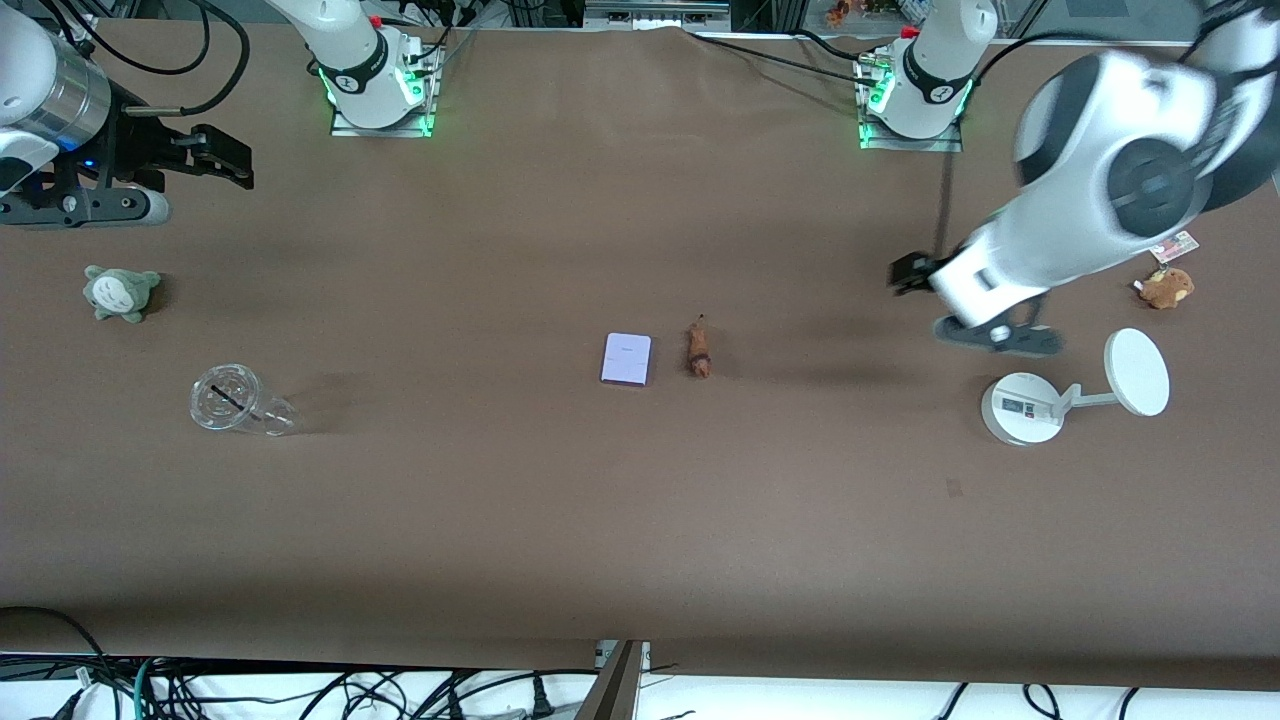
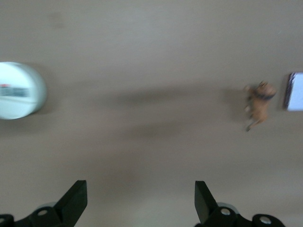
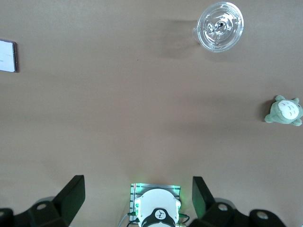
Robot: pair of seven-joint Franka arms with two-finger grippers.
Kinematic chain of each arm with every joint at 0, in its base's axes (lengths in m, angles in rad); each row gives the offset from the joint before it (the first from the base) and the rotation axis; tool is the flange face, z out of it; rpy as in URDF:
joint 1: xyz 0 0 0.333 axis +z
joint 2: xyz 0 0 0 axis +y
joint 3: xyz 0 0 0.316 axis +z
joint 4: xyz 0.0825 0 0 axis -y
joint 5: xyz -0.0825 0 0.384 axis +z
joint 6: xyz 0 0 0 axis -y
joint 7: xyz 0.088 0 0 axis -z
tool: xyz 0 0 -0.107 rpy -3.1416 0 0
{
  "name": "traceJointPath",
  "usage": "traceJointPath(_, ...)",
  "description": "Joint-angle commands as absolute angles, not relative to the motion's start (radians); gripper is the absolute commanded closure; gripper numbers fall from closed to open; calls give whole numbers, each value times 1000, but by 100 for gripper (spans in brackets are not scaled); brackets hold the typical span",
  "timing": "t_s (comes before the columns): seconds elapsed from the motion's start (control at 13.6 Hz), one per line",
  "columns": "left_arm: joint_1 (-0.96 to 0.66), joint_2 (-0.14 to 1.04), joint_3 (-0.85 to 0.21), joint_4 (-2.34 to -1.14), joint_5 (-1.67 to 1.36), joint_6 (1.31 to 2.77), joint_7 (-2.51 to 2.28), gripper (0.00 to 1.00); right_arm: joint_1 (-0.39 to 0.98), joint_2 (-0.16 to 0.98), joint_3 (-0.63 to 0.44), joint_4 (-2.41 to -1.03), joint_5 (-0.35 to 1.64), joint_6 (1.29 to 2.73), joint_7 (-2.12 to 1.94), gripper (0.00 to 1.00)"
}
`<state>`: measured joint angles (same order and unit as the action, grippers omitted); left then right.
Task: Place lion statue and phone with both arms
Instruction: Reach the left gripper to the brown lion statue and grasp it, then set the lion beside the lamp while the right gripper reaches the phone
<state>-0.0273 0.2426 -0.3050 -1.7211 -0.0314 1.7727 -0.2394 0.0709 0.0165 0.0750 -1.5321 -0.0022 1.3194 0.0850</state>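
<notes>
While both grippers' fingers gape empty, pale lavender phone point(image 1: 627, 359) lies flat beside tiny reddish-brown lion statue point(image 1: 698, 349).

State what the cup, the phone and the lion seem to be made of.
Cup: clear, glossy plastic by the look; the table shows through it.
Phone: smooth pale lavender face with a darker edge, probably glass or plastic.
Lion: hard-looking reddish-brown figurine, matte; resin, wood or plastic, I cannot tell which.
</notes>
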Motion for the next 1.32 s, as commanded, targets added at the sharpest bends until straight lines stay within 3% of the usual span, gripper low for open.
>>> traceJointPath(0.0, -37, 383, -394, -1698, -43, 1921, -407, 0, 60, 25, 81, -1536, 6, 1331, 98, 0)
traceJointPath(0.37, -219, 576, -391, -1700, -35, 2287, -636, 0, 57, 28, 80, -1532, 9, 1342, 84, 0)
traceJointPath(0.73, -281, 702, -393, -1695, 107, 2379, -702, 0, 60, 41, 81, -1532, 14, 1344, 83, 0)
traceJointPath(0.88, -287, 709, -391, -1698, 107, 2395, -709, 53, 60, 43, 81, -1534, 14, 1344, 80, 0)
traceJointPath(1.03, -287, 713, -393, -1697, 107, 2395, -707, 91, 60, 48, 81, -1534, 14, 1344, 69, 0)
traceJointPath(1.1, -285, 712, -391, -1697, 109, 2388, -701, 100, 60, 48, 81, -1534, 12, 1344, 69, 0)
traceJointPath(1.25, -272, 686, -390, -1695, 109, 2343, -699, 100, 61, 48, 81, -1534, 12, 1344, 69, 0)
